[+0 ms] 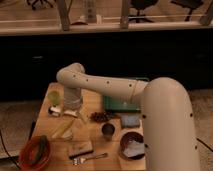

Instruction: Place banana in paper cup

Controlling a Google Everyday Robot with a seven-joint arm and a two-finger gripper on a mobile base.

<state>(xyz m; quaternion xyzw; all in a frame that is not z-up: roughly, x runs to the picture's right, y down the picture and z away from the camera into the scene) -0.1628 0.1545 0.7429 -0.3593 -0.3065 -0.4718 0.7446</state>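
Wooden table point(95, 132), cluttered. Gripper point(70, 113), fingers apart and empty, hangs low over it. Banana point(63, 128) lies just nearer the camera, slanting diagonally; paper cup point(54, 111) stands close beside the gripper.

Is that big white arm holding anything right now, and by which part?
Nothing seems held: the gripper hangs open over the long yellow banana, which lies on the wooden table.

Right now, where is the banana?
In the camera view the banana lies left on the table, beside the gripper, between the yellow-green cup and the red bowl.
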